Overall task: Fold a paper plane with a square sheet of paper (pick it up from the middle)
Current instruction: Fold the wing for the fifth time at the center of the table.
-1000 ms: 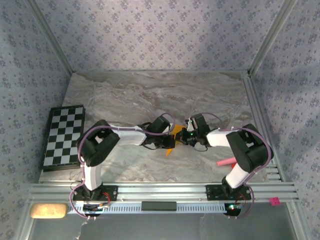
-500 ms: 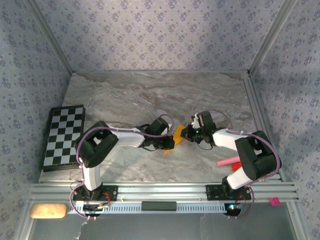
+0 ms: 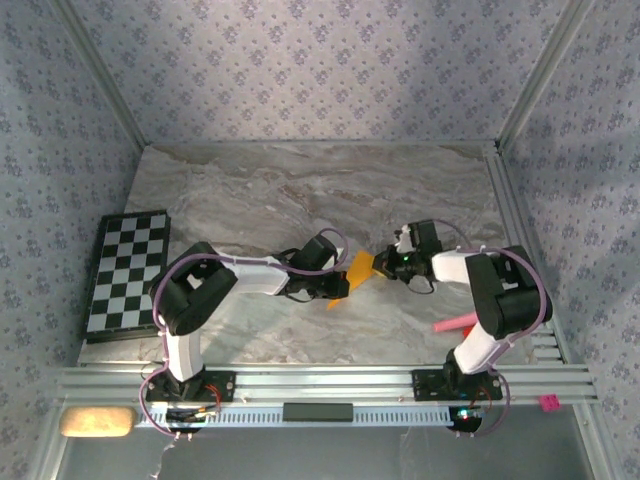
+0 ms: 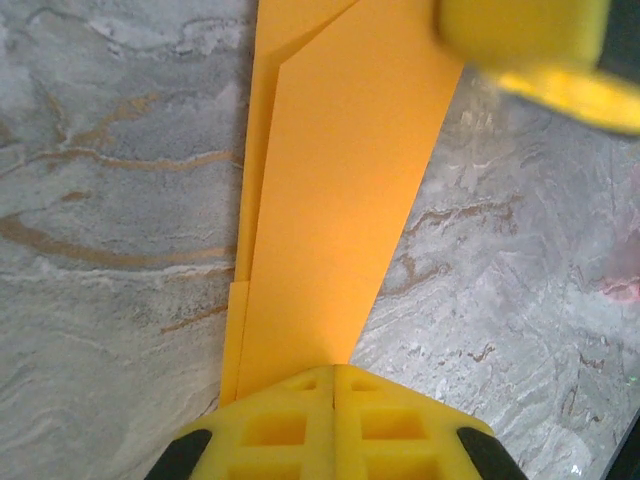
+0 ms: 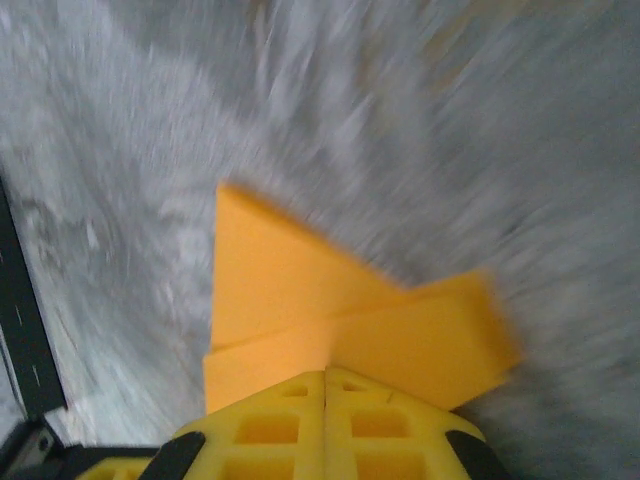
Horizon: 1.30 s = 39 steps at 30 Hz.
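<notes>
seen from above, two robot arms reach inward over a grey marble desk [image 3: 250,190] and meet near its middle, with a folded orange paper [image 3: 357,268] between them; a black-and-white chequered board [image 3: 128,272] lies at the desk's left edge and a pink stick [image 3: 452,323] lies near the right arm's base. the left claw [image 4: 334,375] is pinched tight on one narrow end of the paper, which runs away from it as a long layered strip; the right claw [image 5: 326,378] is shut and sliding outward over the other end to press the fold, where a blurred view shows two overlapping folded flaps.
</notes>
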Available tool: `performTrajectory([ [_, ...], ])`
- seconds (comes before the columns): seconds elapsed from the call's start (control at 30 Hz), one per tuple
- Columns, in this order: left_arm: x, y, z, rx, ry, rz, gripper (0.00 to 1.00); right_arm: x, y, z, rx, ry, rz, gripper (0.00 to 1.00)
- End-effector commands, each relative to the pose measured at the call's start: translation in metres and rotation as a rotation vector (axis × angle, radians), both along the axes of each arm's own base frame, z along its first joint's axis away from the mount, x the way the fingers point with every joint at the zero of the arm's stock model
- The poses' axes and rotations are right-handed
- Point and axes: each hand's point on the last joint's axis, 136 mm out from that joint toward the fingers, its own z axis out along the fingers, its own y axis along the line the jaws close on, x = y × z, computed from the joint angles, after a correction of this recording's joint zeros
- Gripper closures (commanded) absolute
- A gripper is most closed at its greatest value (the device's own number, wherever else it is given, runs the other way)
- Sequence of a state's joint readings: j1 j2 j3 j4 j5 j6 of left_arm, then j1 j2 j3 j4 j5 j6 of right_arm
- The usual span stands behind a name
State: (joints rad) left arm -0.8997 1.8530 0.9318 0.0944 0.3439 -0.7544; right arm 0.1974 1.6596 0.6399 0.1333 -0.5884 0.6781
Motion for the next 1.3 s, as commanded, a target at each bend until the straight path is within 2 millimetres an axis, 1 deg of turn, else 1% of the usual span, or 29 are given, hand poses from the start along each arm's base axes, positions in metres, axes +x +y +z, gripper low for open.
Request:
performTrajectory([
  [0.0, -0.028, 0.027, -0.034, 0.120, 0.122, 0.004, 1.00, 0.022, -0.033, -0.006, -0.042, 0.005, -0.087, 0.95],
  [0.07, -0.027, 0.025, -0.032, 0.104, 0.126, 0.017, 1.00, 0.031, -0.033, 0.005, 0.023, -0.021, -0.095, 0.94],
  [0.13, -0.025, 0.022, -0.029, 0.082, 0.135, 0.056, 1.00, 0.034, -0.027, 0.021, 0.044, -0.058, -0.080, 0.93],
  [0.2, -0.019, 0.014, -0.023, 0.018, 0.152, 0.137, 1.00, 0.031, -0.021, 0.036, 0.023, -0.091, -0.053, 0.93],
  [0.3, -0.008, -0.006, -0.009, -0.054, 0.120, 0.204, 1.00, 0.017, -0.015, 0.044, -0.040, -0.111, -0.036, 0.92],
  [0.37, -0.003, -0.015, -0.001, -0.071, 0.104, 0.201, 1.00, 0.006, -0.012, 0.046, -0.051, -0.116, -0.033, 0.91],
  [0.47, 0.003, -0.021, 0.014, -0.106, 0.073, 0.195, 0.92, -0.011, -0.010, 0.044, -0.057, -0.108, -0.033, 0.89],
  [0.53, 0.006, -0.024, 0.030, -0.131, 0.036, 0.183, 0.87, -0.022, -0.008, 0.041, -0.058, -0.095, -0.023, 0.87],
  [0.6, 0.009, -0.024, 0.050, -0.148, -0.019, 0.161, 0.79, -0.035, -0.009, 0.037, -0.068, -0.073, -0.023, 0.86],
  [0.67, 0.012, -0.018, 0.063, -0.126, -0.049, 0.153, 0.73, -0.046, -0.014, 0.033, -0.079, -0.049, -0.057, 0.84],
  [0.7, 0.013, -0.014, 0.069, -0.117, -0.060, 0.146, 0.73, -0.051, -0.016, 0.032, -0.075, -0.039, -0.073, 0.83],
  [0.8, 0.021, 0.000, 0.072, -0.101, -0.056, 0.159, 0.72, -0.060, -0.015, 0.034, -0.054, -0.041, -0.087, 0.82],
  [0.9, 0.028, 0.012, 0.069, -0.112, -0.017, 0.178, 0.72, -0.063, -0.014, 0.037, -0.049, -0.047, -0.095, 0.80],
  [1.0, 0.032, 0.017, 0.061, -0.093, 0.016, 0.160, 0.71, -0.062, -0.011, 0.039, -0.049, -0.052, -0.094, 0.78],
  [1.1, 0.029, 0.017, 0.054, -0.078, 0.037, 0.130, 0.71, -0.061, -0.006, 0.042, -0.044, -0.056, -0.078, 0.77],
  [1.27, 0.023, 0.013, 0.040, -0.052, 0.090, 0.077, 0.71, -0.061, -0.004, 0.038, -0.059, -0.051, -0.078, 0.76],
])
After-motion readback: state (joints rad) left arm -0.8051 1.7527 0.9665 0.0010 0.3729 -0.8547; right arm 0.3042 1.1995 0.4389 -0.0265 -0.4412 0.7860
